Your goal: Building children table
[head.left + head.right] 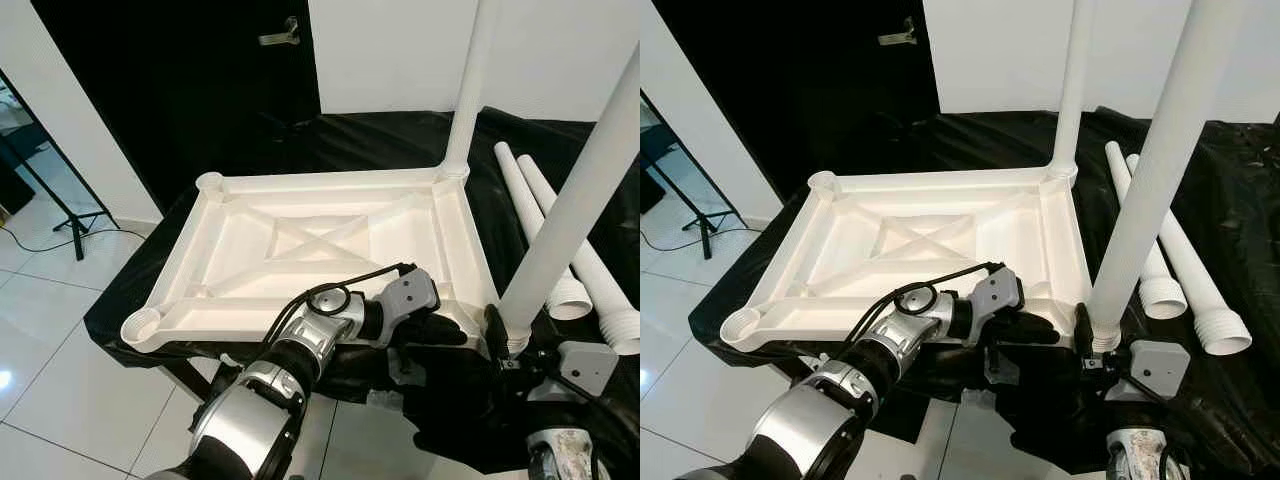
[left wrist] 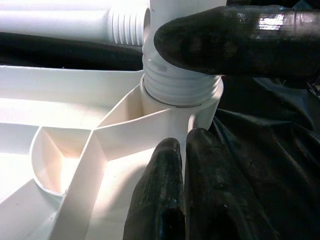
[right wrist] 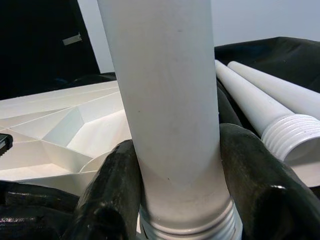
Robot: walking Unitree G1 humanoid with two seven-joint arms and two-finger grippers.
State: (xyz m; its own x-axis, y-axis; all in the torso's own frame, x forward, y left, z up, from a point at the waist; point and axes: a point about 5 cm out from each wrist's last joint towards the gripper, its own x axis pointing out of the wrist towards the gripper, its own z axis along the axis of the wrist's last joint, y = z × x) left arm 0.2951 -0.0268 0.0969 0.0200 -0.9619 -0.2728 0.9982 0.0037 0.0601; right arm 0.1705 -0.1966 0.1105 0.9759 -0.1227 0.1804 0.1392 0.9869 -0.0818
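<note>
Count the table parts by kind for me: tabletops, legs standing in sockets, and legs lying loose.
Tabletop: 1
Standing legs: 2
Loose legs: 2
Total: 5

Near leg [image 1: 575,200] top cut off; tabletop [image 1: 300,240] near corner hidden.

White wall [image 1: 400,50], dark door [image 1: 200,80], tiled floor [image 1: 50,330]
</note>
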